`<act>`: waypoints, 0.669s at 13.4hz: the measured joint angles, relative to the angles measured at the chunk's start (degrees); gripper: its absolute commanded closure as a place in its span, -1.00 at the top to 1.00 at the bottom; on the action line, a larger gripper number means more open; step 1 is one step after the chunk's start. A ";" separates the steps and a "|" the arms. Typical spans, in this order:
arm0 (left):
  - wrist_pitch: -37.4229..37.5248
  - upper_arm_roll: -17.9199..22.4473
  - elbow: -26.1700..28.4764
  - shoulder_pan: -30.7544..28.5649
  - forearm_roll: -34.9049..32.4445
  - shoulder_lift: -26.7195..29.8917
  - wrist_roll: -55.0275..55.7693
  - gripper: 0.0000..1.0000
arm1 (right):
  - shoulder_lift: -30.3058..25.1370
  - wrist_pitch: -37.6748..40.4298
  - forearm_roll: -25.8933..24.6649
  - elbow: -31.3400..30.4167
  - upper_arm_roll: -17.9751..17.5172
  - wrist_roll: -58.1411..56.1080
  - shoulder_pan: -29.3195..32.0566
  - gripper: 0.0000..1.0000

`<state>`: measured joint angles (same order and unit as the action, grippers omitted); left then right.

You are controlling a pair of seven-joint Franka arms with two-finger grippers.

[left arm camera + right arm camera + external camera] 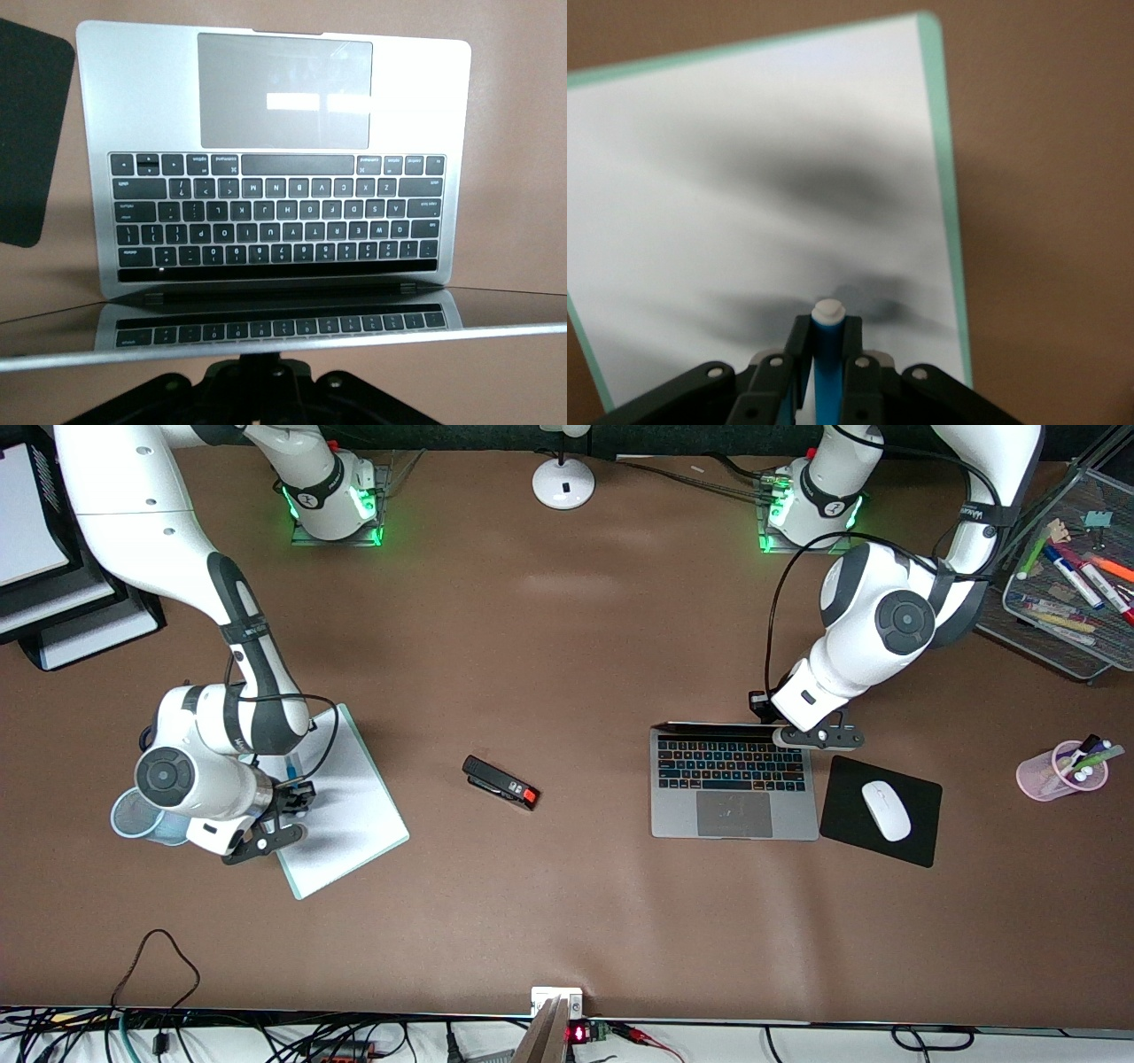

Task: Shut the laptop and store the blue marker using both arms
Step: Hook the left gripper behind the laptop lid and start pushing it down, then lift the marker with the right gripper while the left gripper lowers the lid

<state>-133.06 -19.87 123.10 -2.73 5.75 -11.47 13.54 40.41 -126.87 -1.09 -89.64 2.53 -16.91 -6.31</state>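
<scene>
The laptop (pixel 733 793), slim matte silver-grey metal with black keys and a large smooth trackpad, sits open just beside the black mouse pad (pixel 846 808), its glossy screen mirroring the keyboard. The left gripper (pixel 819 735) is at the lid's top edge; its fingers are shut. The right gripper (pixel 824 363), over the white green-edged board (pixel 354 815), pinches the blue marker (pixel 824 376) level, whitish cap end showing.
</scene>
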 measured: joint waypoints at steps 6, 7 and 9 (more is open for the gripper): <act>-1.88 -0.01 -1.22 0.00 0.00 -2.50 -0.02 -0.96 | -4.53 4.37 0.00 5.67 -0.09 -0.37 -0.48 -0.92; -2.28 -0.01 -1.57 0.00 0.00 -3.02 -0.02 -0.96 | -5.62 4.90 0.00 6.35 -0.12 -0.37 -0.80 -0.93; -3.85 -0.01 -1.83 0.00 0.00 -4.14 -0.03 -0.96 | -7.79 5.28 0.00 6.94 -0.17 -0.44 -1.28 -0.95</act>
<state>-136.91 -19.88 121.27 -2.73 5.74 -15.61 13.51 32.62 -121.59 -1.09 -82.70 2.36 -17.35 -7.59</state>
